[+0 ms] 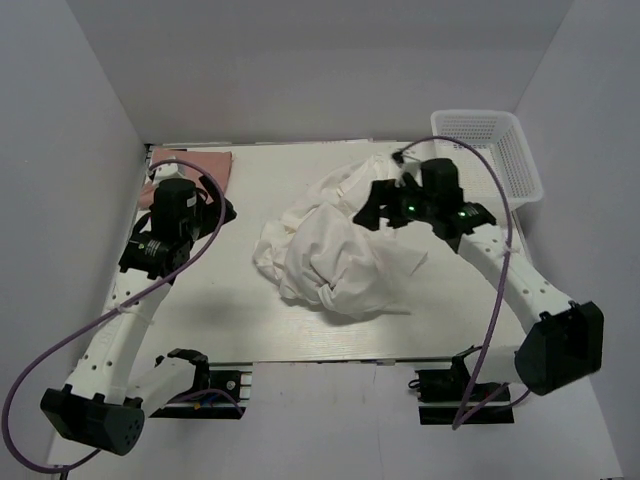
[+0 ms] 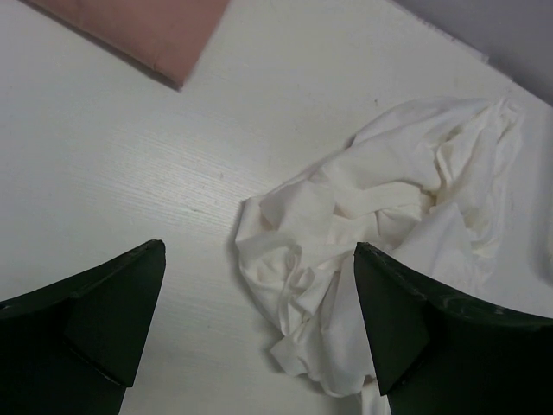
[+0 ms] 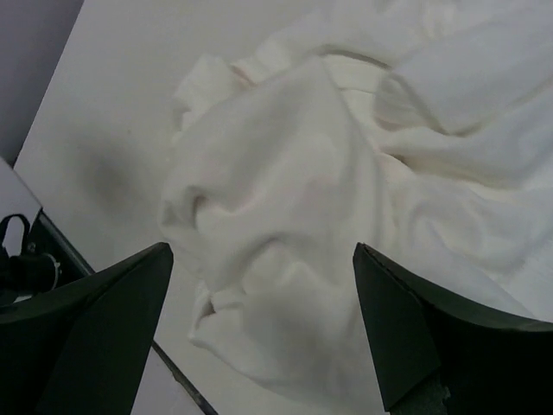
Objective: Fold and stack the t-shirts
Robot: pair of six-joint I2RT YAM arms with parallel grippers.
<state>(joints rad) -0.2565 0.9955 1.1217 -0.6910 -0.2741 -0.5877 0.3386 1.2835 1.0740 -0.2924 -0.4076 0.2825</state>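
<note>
A crumpled white t-shirt (image 1: 335, 245) lies in a heap at the middle of the table; it also shows in the left wrist view (image 2: 397, 225) and the right wrist view (image 3: 294, 216). A folded pink t-shirt (image 1: 195, 165) lies flat at the far left corner, its edge in the left wrist view (image 2: 147, 30). My left gripper (image 1: 222, 210) is open and empty, left of the white heap. My right gripper (image 1: 378, 210) is open and empty, hovering over the heap's far right part.
A white plastic basket (image 1: 490, 150) stands at the far right corner. White walls enclose the table on three sides. The table's near edge (image 3: 173, 380) and mounting hardware show in the right wrist view.
</note>
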